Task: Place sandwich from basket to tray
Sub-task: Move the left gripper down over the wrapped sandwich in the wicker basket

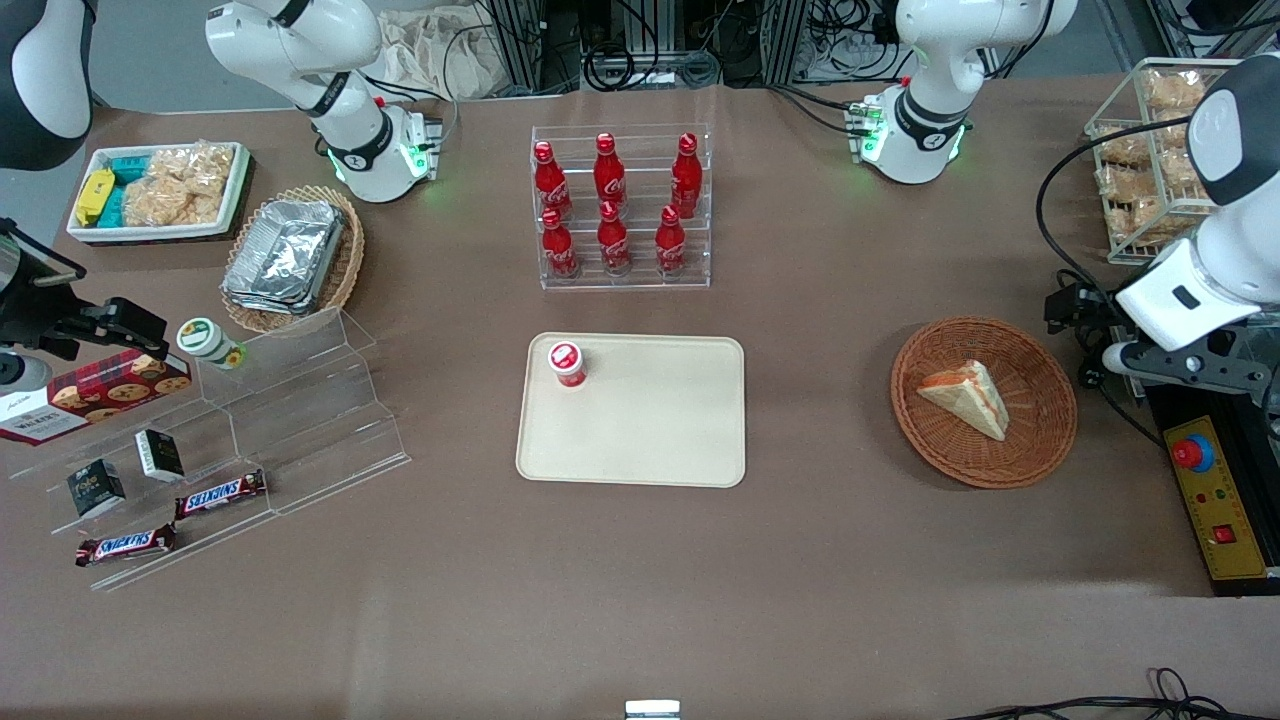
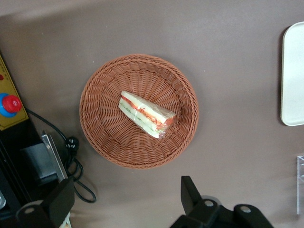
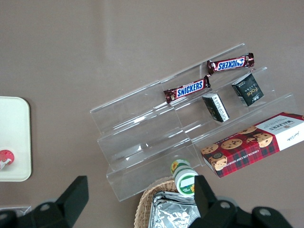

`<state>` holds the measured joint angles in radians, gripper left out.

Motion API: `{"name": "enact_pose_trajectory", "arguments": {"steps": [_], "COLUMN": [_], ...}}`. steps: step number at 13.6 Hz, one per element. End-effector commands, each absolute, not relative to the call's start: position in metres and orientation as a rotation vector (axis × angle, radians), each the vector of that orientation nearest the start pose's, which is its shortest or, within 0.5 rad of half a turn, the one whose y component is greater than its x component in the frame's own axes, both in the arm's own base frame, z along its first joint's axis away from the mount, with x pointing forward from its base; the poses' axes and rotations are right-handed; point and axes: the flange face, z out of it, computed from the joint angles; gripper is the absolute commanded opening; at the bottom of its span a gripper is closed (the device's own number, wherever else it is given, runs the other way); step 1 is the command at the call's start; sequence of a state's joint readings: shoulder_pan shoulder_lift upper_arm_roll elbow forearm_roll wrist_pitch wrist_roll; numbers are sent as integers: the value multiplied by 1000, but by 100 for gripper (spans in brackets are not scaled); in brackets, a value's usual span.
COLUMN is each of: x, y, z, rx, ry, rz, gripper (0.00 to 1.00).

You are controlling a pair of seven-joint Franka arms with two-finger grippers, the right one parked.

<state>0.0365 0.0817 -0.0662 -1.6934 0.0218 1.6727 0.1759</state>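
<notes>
6 cola bottles [image 1: 612,205], 2 Snickers bars [image 1: 220,493] — 1 sandwich [image 1: 967,397]

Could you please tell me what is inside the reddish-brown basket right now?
The basket holds only the sandwich, lying on its woven bottom. The weave directly under the sandwich is covered. The gripper hangs open above the table beside the basket.

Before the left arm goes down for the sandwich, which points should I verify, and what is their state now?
1. Triangular white-bread sandwich lies in the round reddish-brown wicker basket: ok.
2. Nothing covers the sandwich: ok.
3. Gripper above the table beside the basket, jaws open: ok.
4. Gripper centred over the sandwich: not ok.
5. Cream rectangular plastic tray has bare space; one red-capped bottle stands in a corner: ok.
</notes>
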Motion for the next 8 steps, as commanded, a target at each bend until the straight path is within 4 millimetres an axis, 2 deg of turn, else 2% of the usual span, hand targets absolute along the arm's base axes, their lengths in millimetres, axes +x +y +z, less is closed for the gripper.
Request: {"name": "enact_pose_trajectory", "arguments": {"steps": [1, 4, 6, 8], "x": [588, 589, 583, 577], "y": [-23, -28, -28, -28], "z": [529, 525, 505, 489], "rx": [-3106, -3116, -3104, -3090], "ry": [247, 212, -32, -216], "rz": [220, 233, 284, 262], "gripper": [100, 100, 100, 100]}}
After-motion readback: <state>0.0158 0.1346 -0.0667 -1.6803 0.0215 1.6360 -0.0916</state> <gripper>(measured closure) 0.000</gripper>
